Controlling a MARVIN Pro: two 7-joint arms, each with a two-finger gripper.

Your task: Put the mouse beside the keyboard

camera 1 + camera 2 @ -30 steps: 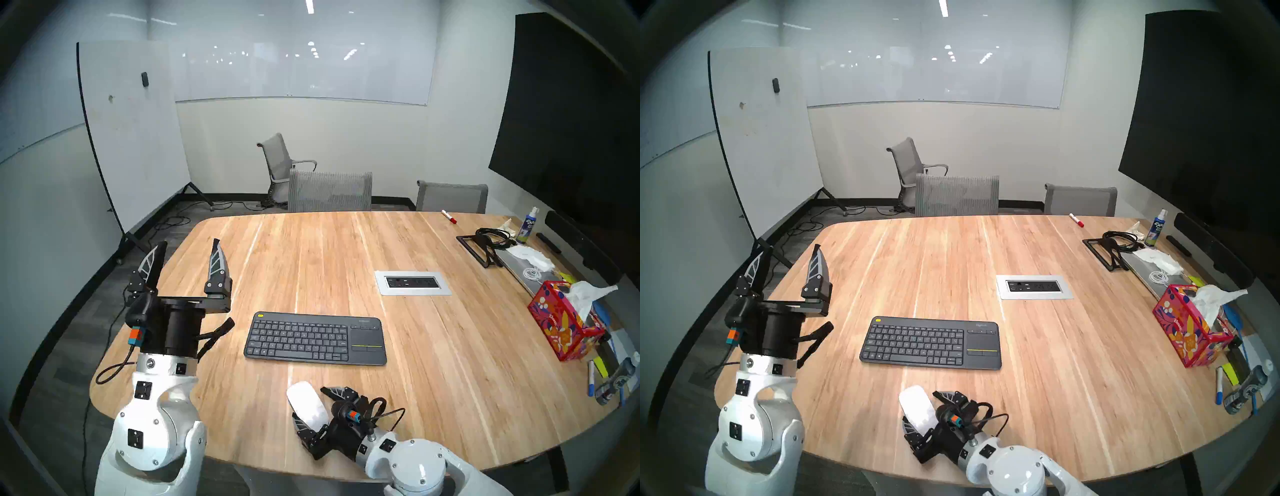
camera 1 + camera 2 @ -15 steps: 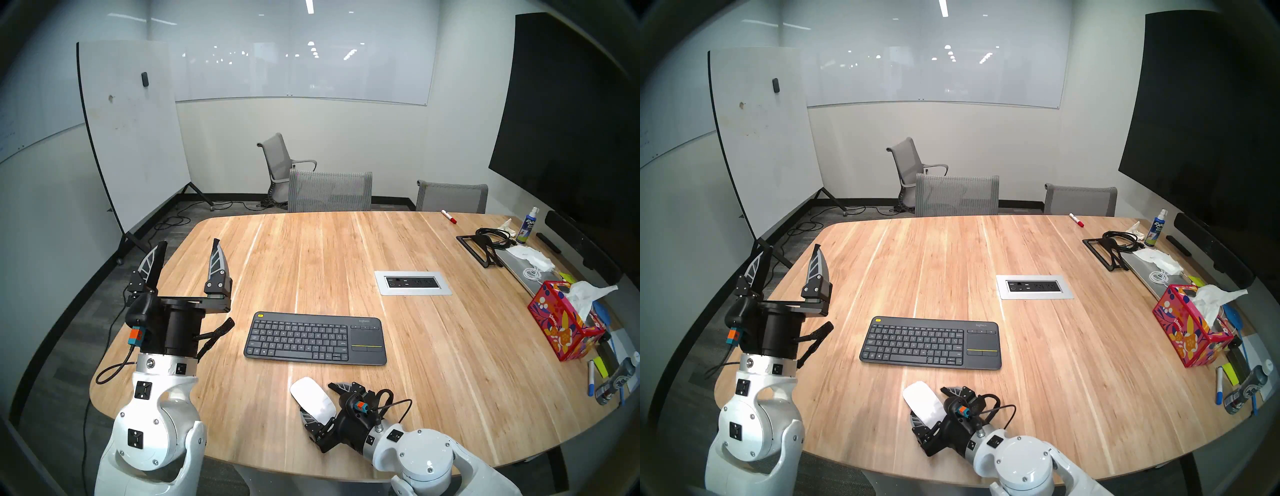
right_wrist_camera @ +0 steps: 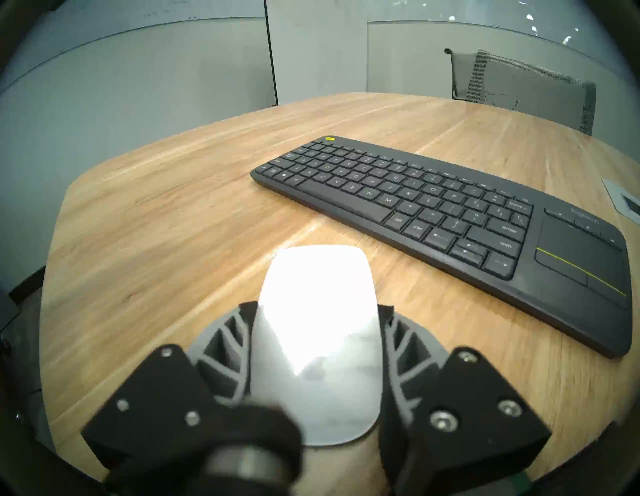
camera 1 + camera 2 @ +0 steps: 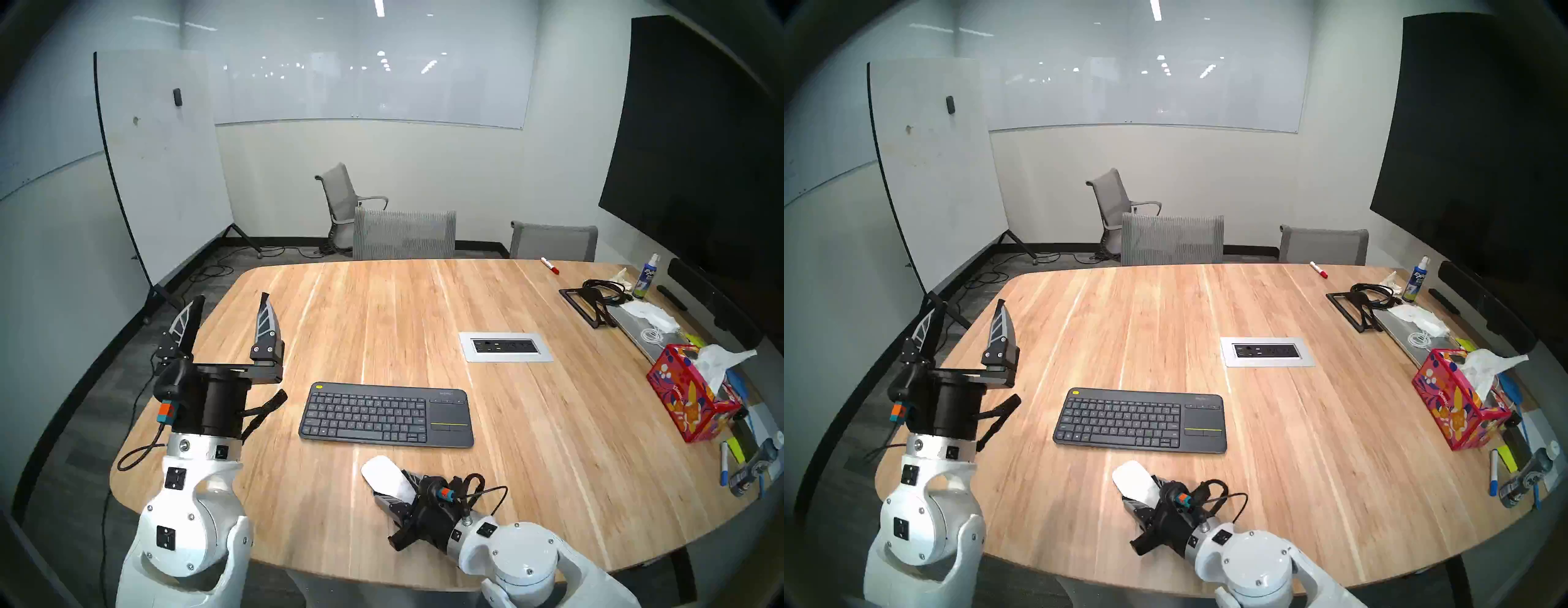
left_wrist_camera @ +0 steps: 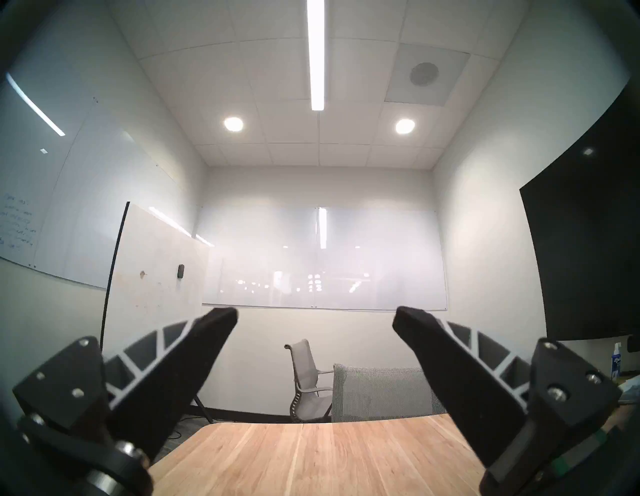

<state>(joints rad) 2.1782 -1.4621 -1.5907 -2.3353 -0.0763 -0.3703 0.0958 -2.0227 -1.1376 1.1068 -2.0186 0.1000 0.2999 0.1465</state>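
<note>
two arms show in the head view: the right gripper [image 4: 392,488] is closed on the rear half of the mouse [image 4: 385,473], near the front edge of the table [image 4: 382,314], just in front of the keyboard [image 4: 386,414] but apart from it. the left gripper [image 4: 229,314] is raised at the table's left side, fingers spread wide, holding nothing. the step in hand looks like carrying the mouse; the next move calls for swinging it round to bare wood beside the keyboard's touchpad end and letting go

the left wrist view shows only its two spread fingers against the room

the right wrist view shows both fingers [image 3: 225,343] pressed to the mouse's flanks; whether it is lifted or sliding i cannot tell. the mouse is a low, glossy white oval with no buttons or cord, likely slippery
</note>
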